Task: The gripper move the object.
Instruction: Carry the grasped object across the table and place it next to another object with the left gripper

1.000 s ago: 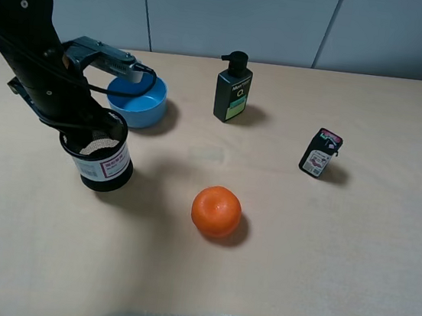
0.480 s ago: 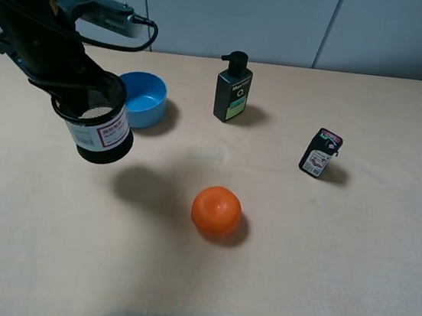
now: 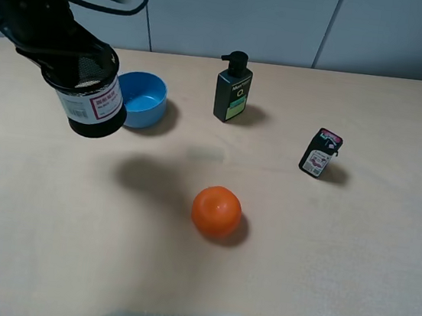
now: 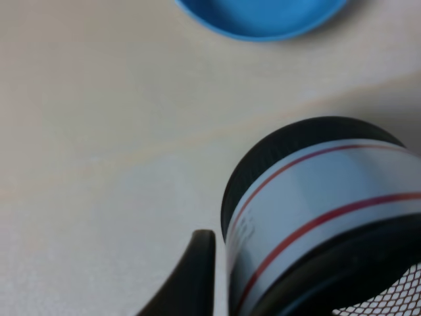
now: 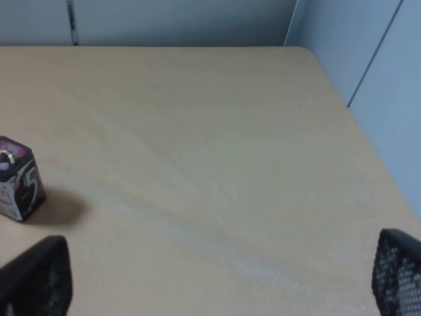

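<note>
Change: a second ago the pen cup (image 3: pixel 92 102) stood on the worktop (image 3: pixel 322 256) just in front of the blue bowl (image 3: pixel 145 100). Half a second ago it was already off the surface, and now it hangs higher and further toward the back-left corner.
Pen cup now: in the air and tilted, with the solid base lowest and the mesh mouth up under the arm. Its shadow (image 3: pixel 146 175) lies apart from it on the worktop, which confirms it is well clear.
Left tool (image 3: pixel 77 71): closed on the pen cup at its rim. The wrist view shows one dark finger (image 4: pixel 195 276) just beside the white, red-striped label (the other finger is hidden, probably inside the mesh).
Right tool (image 5: pixel 217 284): spread wide, holding nothing, over bare worktop near the small box (image 5: pixel 16 179).
Unmoved: the blue bowl, the pump bottle (image 3: pixel 232 88), the orange (image 3: pixel 217 211) and the small box sit where they did a second ago.
Meaning for the task: the pick-up looks done and the carry is under way. What remains is choosing a spot and lowering the pen cup there.
Risk: a tilted cup held by one wall may swing or slip. It overlaps the bowl's edge in the high view, though whether it is actually over the bowl I cannot tell.
</note>
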`<state>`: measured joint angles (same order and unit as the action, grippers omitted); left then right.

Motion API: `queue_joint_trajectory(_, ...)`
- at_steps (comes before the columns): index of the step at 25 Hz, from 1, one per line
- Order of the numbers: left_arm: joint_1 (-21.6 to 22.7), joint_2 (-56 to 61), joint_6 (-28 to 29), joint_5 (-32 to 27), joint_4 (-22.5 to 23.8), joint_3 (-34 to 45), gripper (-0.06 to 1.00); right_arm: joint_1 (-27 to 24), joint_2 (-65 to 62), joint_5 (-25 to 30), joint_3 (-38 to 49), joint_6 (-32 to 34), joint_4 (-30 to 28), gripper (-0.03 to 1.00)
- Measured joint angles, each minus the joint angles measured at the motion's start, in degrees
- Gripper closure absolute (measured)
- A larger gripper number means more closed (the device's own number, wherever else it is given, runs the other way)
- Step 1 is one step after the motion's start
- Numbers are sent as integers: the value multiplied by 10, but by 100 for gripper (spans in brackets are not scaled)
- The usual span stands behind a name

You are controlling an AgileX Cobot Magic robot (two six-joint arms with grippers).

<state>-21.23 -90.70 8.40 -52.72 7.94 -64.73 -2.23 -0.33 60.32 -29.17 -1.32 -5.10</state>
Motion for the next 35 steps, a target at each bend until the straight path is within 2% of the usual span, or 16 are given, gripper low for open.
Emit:
queue_joint_trajectory(12, 139, 0, -12, 35, 2, 0, 79, 0, 0, 0, 0, 0, 2, 27)
queue_joint_trajectory(18, 192, -16, -13, 56, 2, -7, 79, 0, 0, 0, 0, 0, 2, 27)
queue_joint_trajectory(30, 200, -125, -13, 64, 2, -93, 79, 0, 0, 0, 0, 0, 2, 27)
queue_joint_trajectory(35, 200, -159, -12, 70, 0, -107, 79, 0, 0, 0, 0, 0, 2, 27)
